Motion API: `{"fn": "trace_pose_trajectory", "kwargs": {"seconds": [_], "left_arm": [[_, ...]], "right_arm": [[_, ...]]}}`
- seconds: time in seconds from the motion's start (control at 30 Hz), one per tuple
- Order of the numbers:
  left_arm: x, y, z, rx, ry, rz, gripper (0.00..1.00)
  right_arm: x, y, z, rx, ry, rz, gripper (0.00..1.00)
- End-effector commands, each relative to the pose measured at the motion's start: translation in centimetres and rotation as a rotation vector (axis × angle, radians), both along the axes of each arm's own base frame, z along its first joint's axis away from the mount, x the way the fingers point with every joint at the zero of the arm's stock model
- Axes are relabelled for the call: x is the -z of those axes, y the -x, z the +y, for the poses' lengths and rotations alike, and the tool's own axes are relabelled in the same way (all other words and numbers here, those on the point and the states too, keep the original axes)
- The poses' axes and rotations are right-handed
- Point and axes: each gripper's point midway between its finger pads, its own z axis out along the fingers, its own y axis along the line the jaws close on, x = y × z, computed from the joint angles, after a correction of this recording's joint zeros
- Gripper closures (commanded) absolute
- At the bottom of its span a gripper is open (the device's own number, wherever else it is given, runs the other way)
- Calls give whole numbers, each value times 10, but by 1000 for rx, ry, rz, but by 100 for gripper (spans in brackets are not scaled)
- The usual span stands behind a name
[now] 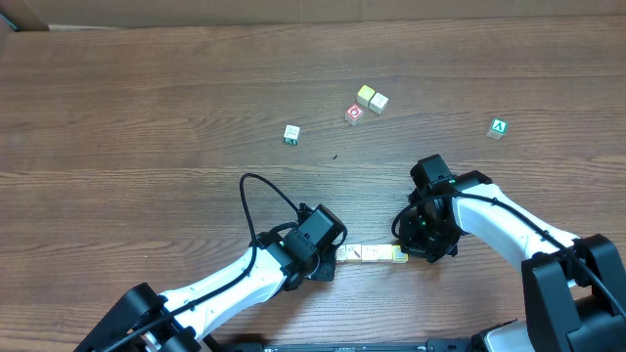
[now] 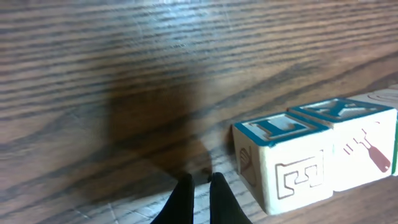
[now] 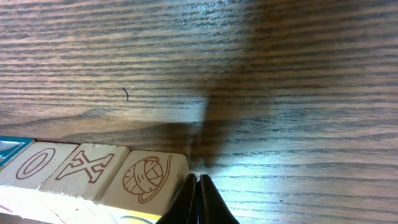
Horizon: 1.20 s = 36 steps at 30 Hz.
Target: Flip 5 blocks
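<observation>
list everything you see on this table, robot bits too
row of pale wooden alphabet cubes: at least four, cream with teal and red-brown prints, near edge
pair of small wooden cubes: two, yellowish and cream, far centre, side by side
red-faced wooden cube: one, red and white, beside that pair
white wooden cube with teal marks: one, far centre-left
green wooden cube with white A: one, far right
wood-grain table: one, brown
left arm, right arm: white and black, from the near edge
left end effector: one, black, shut, at the row's left end
right end effector: one, black, shut, at the row's right end
</observation>
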Motion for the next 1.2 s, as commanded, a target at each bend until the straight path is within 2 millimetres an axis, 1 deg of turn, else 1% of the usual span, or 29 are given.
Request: {"fn": "trace_pose_trajectory", "kwargs": {"seconds": [0.0, 0.3, 0.53, 0.8, 1.17], "left_arm": [[4, -8, 10, -10, -46, -38, 96], [2, -19, 6, -14, -37, -89, 96], [2, -20, 6, -3, -40, -92, 96], [1, -20, 0, 6, -13, -92, 96], [4, -18, -4, 13, -1, -74, 96]], "right_arm": [[0, 2, 2, 2, -6, 6, 96], [0, 3, 4, 6, -15, 12, 96], [-1, 6, 3, 6, -11, 22, 96], [-1, 8, 2, 7, -9, 32, 96], [-2, 10, 6, 15, -31, 45, 96]]}}
